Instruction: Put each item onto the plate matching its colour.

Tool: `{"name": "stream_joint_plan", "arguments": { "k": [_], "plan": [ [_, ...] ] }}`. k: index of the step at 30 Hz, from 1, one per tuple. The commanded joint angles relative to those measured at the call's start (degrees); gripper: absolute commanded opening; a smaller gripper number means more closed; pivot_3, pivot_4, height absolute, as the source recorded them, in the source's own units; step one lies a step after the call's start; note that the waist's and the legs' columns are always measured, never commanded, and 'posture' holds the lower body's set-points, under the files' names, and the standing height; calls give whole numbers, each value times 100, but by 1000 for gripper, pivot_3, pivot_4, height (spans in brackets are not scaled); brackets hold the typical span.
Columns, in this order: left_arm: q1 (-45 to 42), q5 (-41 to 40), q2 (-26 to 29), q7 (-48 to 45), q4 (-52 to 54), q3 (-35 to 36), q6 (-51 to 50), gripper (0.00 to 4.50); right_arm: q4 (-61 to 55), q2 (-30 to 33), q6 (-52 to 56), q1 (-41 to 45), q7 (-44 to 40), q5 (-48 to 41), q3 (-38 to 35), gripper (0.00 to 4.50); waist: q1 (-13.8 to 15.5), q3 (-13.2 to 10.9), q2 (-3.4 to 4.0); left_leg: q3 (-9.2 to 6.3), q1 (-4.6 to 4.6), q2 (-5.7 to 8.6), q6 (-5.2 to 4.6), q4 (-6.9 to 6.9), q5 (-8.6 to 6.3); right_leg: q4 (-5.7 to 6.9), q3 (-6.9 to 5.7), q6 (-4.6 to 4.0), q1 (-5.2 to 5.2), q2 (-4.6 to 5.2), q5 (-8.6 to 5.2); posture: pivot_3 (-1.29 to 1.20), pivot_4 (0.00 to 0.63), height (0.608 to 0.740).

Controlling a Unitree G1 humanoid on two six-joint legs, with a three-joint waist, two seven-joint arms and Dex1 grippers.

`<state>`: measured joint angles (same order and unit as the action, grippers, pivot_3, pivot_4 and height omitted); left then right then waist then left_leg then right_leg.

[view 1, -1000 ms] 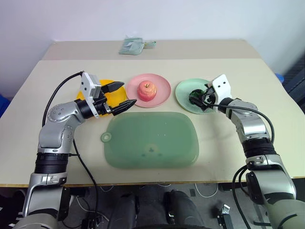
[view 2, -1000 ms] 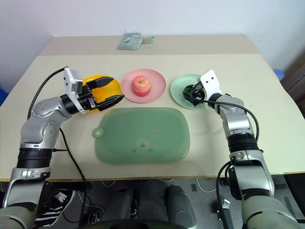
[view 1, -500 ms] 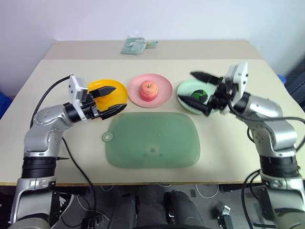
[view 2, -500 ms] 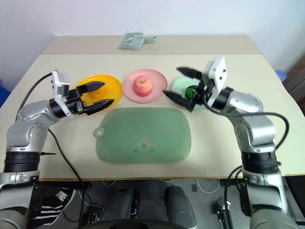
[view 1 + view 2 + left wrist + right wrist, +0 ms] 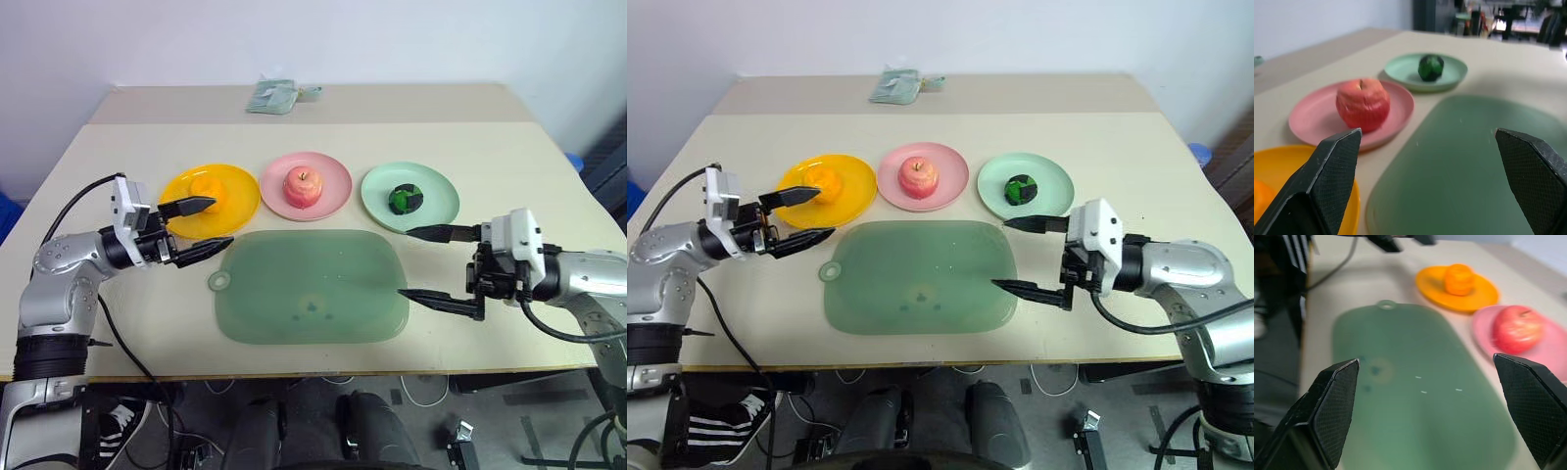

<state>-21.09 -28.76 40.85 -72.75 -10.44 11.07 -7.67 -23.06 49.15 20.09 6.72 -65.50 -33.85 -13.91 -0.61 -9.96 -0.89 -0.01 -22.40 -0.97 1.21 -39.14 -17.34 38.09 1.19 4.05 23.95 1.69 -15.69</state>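
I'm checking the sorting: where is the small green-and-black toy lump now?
In the left eye view the small green-and-black toy lump lies on the pale mint green round plastic plate, rightmost of three plates, beyond the large translucent green mat.

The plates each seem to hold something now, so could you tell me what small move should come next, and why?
Probably just draw both arms back to rest. The orange sits on the yellow plate, the apple on the pink plate, the green lump on the green plate; both end effectors are open and hold nothing.

Orange fruit (image 5: 207,189), apple (image 5: 301,185), green lump (image 5: 405,198) on matching plates; grippers empty, agape
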Motion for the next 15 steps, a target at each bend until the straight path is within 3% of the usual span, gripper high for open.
{"name": "stream_joint_plan", "arguments": {
  "k": [1,8,15],
  "plan": [
    [-72,60,-35,22,129,-29,183,4500,98,155,-77,-82,-59,-46,-322,4473,10,0,0,0,0,0,0,0,0,0,0,0,0,0,0,0,150,740],
    [105,15,-117,-8,114,-37,195,4500,-14,130,-169,-722,122,-14,-898,4473,5,0,0,-1,0,1,-1,0,0,-1,0,0,-3,1,0,0,150,740],
    [101,45,-397,109,272,-149,203,4500,235,305,-292,-521,96,74,-861,4473,-11,0,0,0,32,1,0,-3,0,-1,1,1,-34,-2,0,0,150,740]
  ]
}}
